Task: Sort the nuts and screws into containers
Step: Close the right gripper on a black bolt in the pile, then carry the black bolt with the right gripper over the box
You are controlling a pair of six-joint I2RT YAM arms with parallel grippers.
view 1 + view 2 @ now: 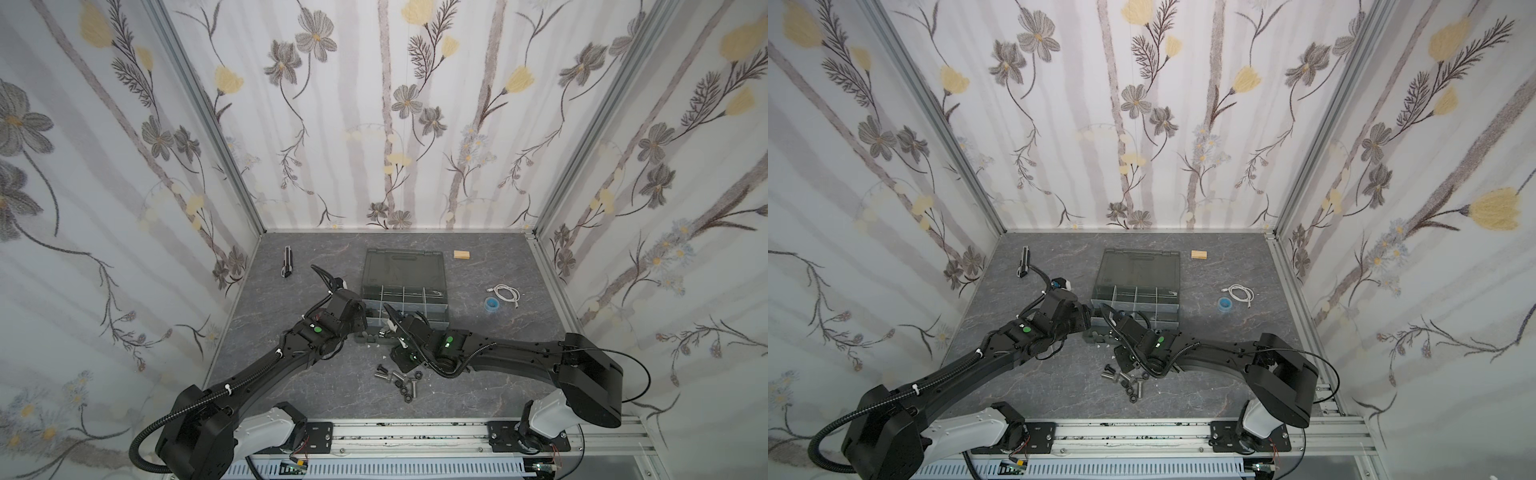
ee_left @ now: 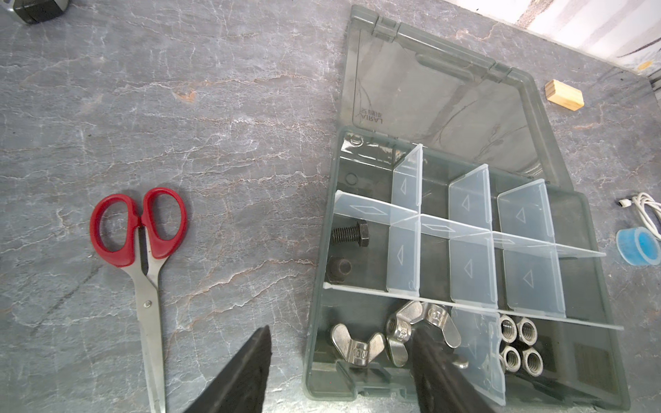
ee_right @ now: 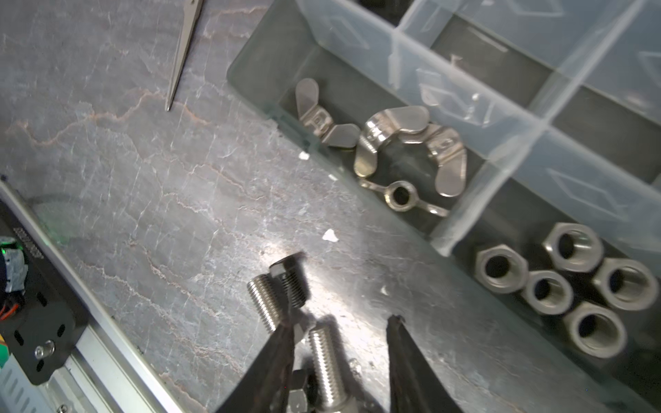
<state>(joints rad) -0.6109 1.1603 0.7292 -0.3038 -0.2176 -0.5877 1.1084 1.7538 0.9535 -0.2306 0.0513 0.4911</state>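
Grey marbled tabletop [image 3: 143,178]: my right gripper [image 3: 343,321] hung unclenched over a threaded silver screw [image 3: 323,361] for pickup; left gripper [image 2: 341,330] gaped empty.

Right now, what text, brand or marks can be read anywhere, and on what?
"LAIRA", uncertain, upside down, on the organizer case lid; characters beside it unreadable.
Stamps on the wing nuts: too blurred.
Triangle and diamond marks on the dividers: no words.
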